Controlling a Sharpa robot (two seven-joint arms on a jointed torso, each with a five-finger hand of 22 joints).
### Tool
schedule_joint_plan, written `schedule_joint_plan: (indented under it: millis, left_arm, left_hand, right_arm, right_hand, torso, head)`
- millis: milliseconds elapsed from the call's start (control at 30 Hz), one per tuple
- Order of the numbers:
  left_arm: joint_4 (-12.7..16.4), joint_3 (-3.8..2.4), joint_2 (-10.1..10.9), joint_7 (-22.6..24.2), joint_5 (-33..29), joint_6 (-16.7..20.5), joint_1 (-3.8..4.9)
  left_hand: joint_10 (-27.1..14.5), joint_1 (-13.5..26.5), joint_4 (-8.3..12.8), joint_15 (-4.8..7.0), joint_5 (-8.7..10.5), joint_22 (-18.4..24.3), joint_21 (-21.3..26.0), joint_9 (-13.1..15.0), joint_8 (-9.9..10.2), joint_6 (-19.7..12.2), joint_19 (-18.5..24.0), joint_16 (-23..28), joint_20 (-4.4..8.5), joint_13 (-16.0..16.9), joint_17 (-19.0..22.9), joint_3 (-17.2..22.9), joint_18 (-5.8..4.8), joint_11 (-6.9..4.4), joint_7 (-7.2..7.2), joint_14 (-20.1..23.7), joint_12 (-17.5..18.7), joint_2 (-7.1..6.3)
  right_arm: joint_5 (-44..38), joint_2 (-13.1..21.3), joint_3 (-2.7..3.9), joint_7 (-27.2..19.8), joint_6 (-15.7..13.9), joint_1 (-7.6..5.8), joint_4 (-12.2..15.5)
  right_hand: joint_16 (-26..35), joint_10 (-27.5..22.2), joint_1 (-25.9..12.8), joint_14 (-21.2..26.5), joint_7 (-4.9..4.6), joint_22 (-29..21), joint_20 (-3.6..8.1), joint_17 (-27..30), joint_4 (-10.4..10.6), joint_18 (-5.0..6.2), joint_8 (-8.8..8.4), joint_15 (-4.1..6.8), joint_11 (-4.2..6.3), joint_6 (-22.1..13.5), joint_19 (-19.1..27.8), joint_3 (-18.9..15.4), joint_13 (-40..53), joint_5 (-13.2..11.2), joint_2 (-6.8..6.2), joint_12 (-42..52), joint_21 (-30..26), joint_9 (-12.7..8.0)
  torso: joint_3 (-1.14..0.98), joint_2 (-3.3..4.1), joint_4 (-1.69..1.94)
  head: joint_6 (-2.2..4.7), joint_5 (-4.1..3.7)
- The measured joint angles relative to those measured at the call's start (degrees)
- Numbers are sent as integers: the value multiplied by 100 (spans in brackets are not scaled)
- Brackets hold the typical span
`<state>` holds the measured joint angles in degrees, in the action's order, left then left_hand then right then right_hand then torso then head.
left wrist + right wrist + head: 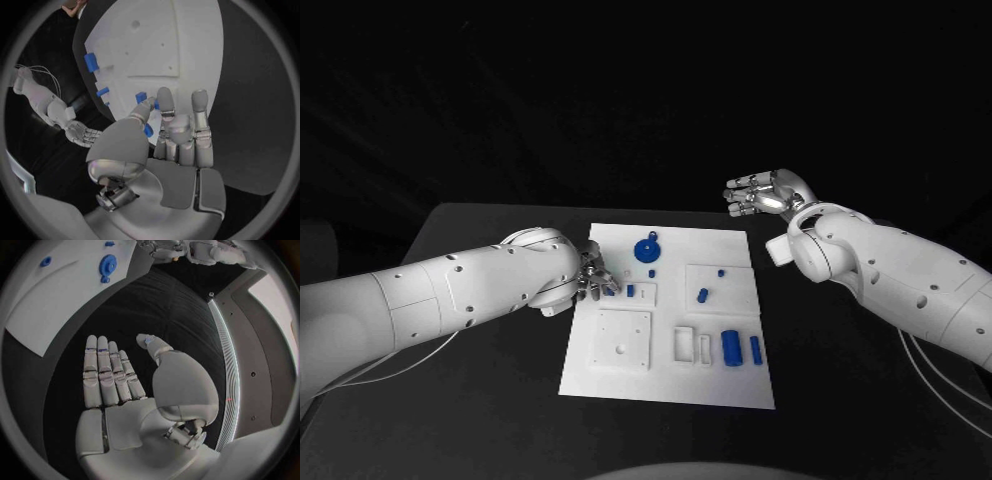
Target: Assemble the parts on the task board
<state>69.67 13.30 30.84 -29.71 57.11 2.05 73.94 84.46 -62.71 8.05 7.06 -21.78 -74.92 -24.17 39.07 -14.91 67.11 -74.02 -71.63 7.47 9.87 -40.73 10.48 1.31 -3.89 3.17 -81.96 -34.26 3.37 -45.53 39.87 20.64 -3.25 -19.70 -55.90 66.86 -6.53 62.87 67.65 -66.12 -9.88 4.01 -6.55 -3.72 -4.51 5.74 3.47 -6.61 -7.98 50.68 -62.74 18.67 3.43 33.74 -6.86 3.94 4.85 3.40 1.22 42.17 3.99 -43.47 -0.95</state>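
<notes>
I am seeing the task board (pixel 661 385) lying in the middle of the black bench (pixel 488 400), running from the far edge toward the near edge. My left robot hand (pixel 596 281) is sitting at the board's left edge, and the arm's bulk is hiding most of it from the head camera. From the left wrist camera its fingers (pixel 164 107) are reaching over the board with a small blue part (pixel 149 131) showing between thumb and fingers, but I cannot tell whether that piece is being pinched or is just lying beneath them.

My right robot hand (pixel 764 193) is hovering off the board, past its far right corner, released, with fingers partly bent and close together and nothing in the palm.

On the board I am making out a round blue gear-like part (pixel 648 249) near the far edge, a small blue piece (pixel 702 295) in the middle, and two upright blue bars (pixel 733 348) toward the near right corner. The finer pieces are too small to identify. I am reading no writing or labels anywhere.
</notes>
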Motion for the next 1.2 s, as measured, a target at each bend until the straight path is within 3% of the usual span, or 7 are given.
schedule_joint_plan:
  millis: [100,467,600,700,800,1000,1200]
  left_arm:
    - [-14,7,-11,0,1,-28,-12]
    - [-53,10,-18,0,1,-64,-18]
    - [-63,16,-22,0,-1,-77,-29]
    - [-70,16,-23,0,-2,-85,-30]
    - [-79,16,-14,0,-2,-96,-32]
    - [-90,37,13,-23,5,-141,-63]
    - [-81,36,43,-38,28,-174,-62]
  left_hand:
    - [74,-46,-122,0,10,0,33,-3,10,77,0,0,0,-4,0,-56,0,72,-73,0,0,-51]
    - [74,-44,-331,0,55,1,56,-72,67,224,0,0,0,-12,24,-114,0,72,-220,0,0,-204]
    - [-24,3,-404,1,85,1,56,-67,64,544,0,0,0,-11,21,-153,0,-23,-485,1,3,-249]
    - [-63,12,-473,11,189,1,56,-42,43,589,-3,0,3,-11,16,-222,0,-62,-551,10,3,-261]
    - [-63,49,-558,11,505,1,83,-42,42,596,-22,0,22,-11,14,-303,0,-62,-597,10,3,-362]
    - [-63,-30,-1114,11,1030,2,89,-29,48,649,-22,0,22,-11,1,-301,0,-62,-606,10,3,-778]
    - [-63,-61,-1242,11,1097,2,89,-10,24,649,-21,0,21,-10,-4,-242,0,-62,-606,10,3,-835]
  right_arm:
    - [0,1,0,0,0,2,-1]
    - [0,6,0,3,6,10,-1]
    - [0,6,0,4,8,14,-1]
    - [0,6,0,4,9,20,-4]
    - [0,5,0,4,9,30,-6]
    - [0,5,0,5,10,54,-10]
    - [0,11,0,5,10,65,-10]
  right_hand:
    - [0,0,0,0,9,0,0,0,0,0,0,0,0,-10,0,0,0,0,0,0,0,0]
    - [0,0,0,16,9,0,-21,0,0,0,0,-16,0,-10,21,0,0,0,0,0,0,0]
    - [0,0,0,16,9,0,-21,0,0,0,0,-16,0,-9,21,0,0,0,0,0,0,0]
    - [0,0,0,16,9,0,-21,0,0,0,0,-16,0,-9,21,0,0,0,0,0,0,0]
    - [0,-1,0,16,7,0,-21,0,-3,0,0,-16,-1,-12,21,-3,0,0,0,0,0,0]
    - [0,-21,0,16,-10,0,-1,0,-17,1,0,-16,-21,-29,41,-17,0,0,0,0,0,0]
    - [0,-21,0,45,-7,-6,-21,0,-32,1,0,-45,-21,-67,61,-32,0,0,0,0,0,-5]
  torso:
    - [1,0,0]
    - [1,-1,-1]
    - [1,-1,-1]
    - [0,-1,-1]
    - [0,-1,-1]
    - [0,-1,-1]
    - [2,-1,-1]
  head:
    - [4,-4]
    - [4,-5]
    - [1,-5]
    - [-1,-8]
    - [-2,-10]
    - [-3,-19]
    - [-3,-27]
